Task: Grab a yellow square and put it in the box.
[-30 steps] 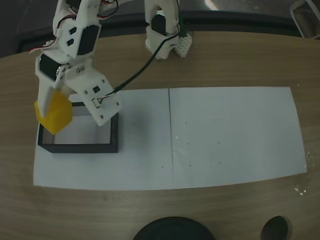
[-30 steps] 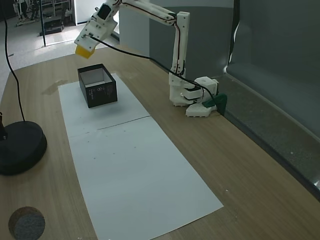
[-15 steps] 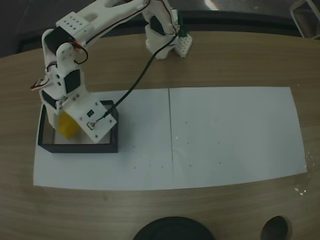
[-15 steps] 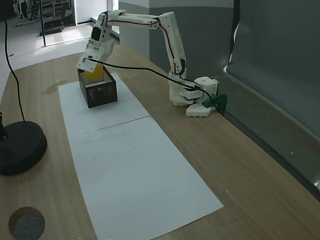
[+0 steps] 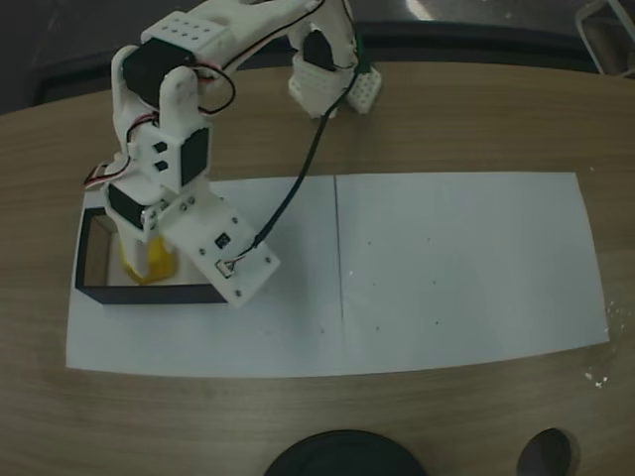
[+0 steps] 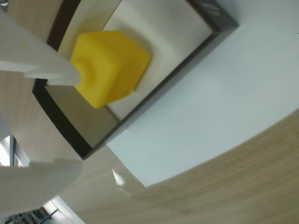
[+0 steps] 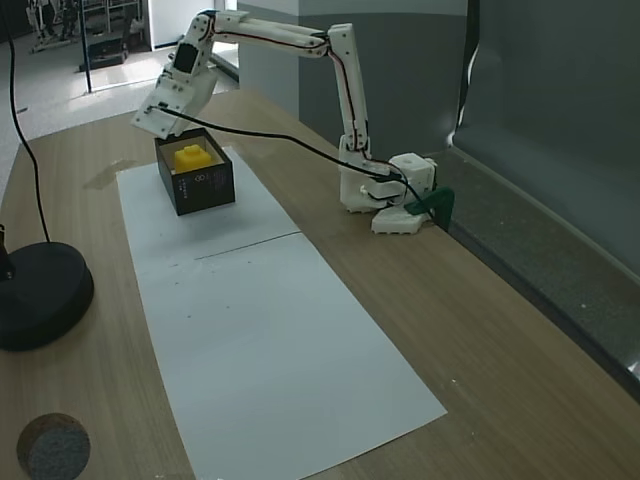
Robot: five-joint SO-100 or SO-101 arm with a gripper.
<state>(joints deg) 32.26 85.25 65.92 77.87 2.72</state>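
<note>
One yellow square (image 6: 110, 65) sits on the pale floor of the box (image 6: 140, 109), resting free — nothing grips it. Above the box hangs the gripper (image 7: 160, 118), its fingers spread apart and holding nothing. In the side fixed view, box and square stand at the far-left end of the white paper (image 7: 270, 350).

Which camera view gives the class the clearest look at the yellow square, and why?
The wrist view: the yellow square is large and close, lying inside the box. In a fixed view the arm covers most of it; in the other it is small and far.
</note>
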